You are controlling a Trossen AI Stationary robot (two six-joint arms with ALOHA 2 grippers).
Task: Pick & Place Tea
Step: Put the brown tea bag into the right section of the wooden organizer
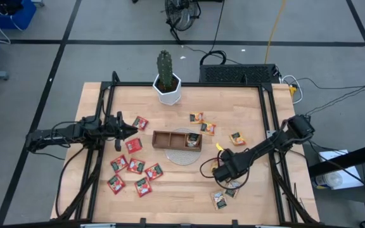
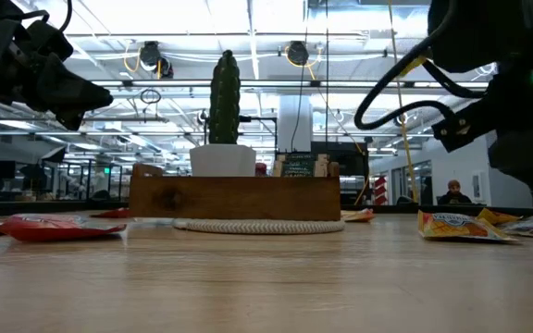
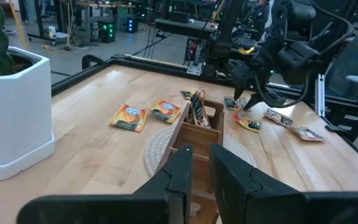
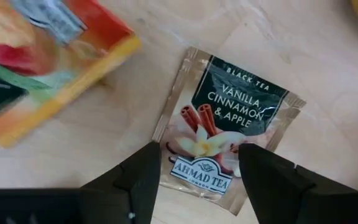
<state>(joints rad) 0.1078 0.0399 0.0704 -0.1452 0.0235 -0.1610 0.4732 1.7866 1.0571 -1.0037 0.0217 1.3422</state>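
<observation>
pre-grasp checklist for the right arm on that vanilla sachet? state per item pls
1. Right gripper open: ok, both fingers spread apart.
2. Vanilla cinnamon sachet between the fingers: ok, its lower edge lies in the gap.
3. Sachet flat on the table: ok, label up, lying askew to the fingers.
4. Neighbouring orange-red sachet clear of the grasp: ok, beside it, apart from the fingers.
5. Fingertips down at table level: ok.
6. Left gripper out of the way: ok, across the table, left of the wooden tray, fingers slightly open, holding nothing.
</observation>
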